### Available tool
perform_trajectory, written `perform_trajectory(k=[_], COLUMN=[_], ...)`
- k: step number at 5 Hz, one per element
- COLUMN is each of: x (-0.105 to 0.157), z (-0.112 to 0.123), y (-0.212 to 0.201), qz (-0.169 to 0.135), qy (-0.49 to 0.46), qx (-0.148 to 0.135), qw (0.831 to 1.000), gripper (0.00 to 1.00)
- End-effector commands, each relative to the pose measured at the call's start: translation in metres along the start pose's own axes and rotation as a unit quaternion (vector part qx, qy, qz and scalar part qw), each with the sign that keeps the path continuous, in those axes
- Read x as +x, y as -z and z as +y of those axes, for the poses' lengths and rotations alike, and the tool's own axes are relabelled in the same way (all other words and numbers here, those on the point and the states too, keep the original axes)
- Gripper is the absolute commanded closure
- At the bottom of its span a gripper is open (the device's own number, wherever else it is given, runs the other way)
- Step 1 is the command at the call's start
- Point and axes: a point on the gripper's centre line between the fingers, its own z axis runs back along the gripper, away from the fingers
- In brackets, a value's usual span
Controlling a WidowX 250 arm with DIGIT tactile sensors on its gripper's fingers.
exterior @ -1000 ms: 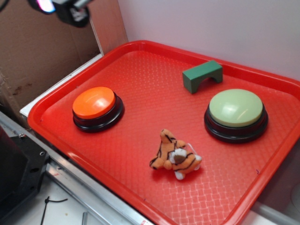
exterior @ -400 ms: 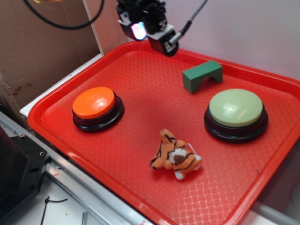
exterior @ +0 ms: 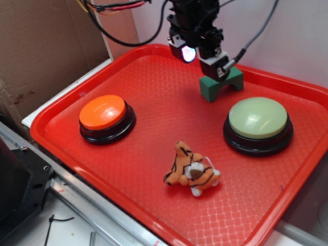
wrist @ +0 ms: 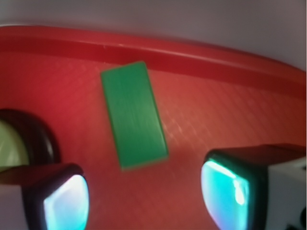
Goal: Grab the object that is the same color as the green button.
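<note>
Going L to R across the red tray (exterior: 154,102): we're seeing the orange button (exterior: 102,111) near the tray's left edge, the plush tiger (exterior: 192,171) toward the front edge at mid-tray, then the green block (exterior: 210,88) by the back rim, w/ the green button (exterior: 258,118) just in front of it toward the right edge.

We're hovering the claw (exterior: 205,54) right above the block, not touching it. In the wrist view the fingers (wrist: 64,201) are standing wide apart w/ nothing between them, and the block (wrist: 133,114) is lying slightly tilted between and beyond the tips.

We're judging the block as light, stiff, matte, prob. foam or wood, so not fragile and not very slippery. We're thinking the best hold is across its two long flat faces, mid-length, above the arch cutout. Since it's light, an off-centre pinch could be nudging or twisting it on the textured tray.
</note>
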Motion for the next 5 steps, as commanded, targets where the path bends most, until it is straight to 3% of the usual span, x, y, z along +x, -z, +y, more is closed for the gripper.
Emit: perform_trajectory(k=[1, 2, 3, 5], x=[0.026, 0.026, 0.021, 0.002], z=[-0.003, -0.002, -0.003, -0.002], y=[0.021, 0.029, 0.026, -0.021], qz=[-0.003, 0.008, 0.021, 0.090], qy=[0.012, 0.011, 0.013, 0.006], qx=[0.020, 0.020, 0.002, 0.009], qw=[1.000, 1.000, 1.000, 0.996], gripper=[0.00, 0.00, 1.00, 1.00])
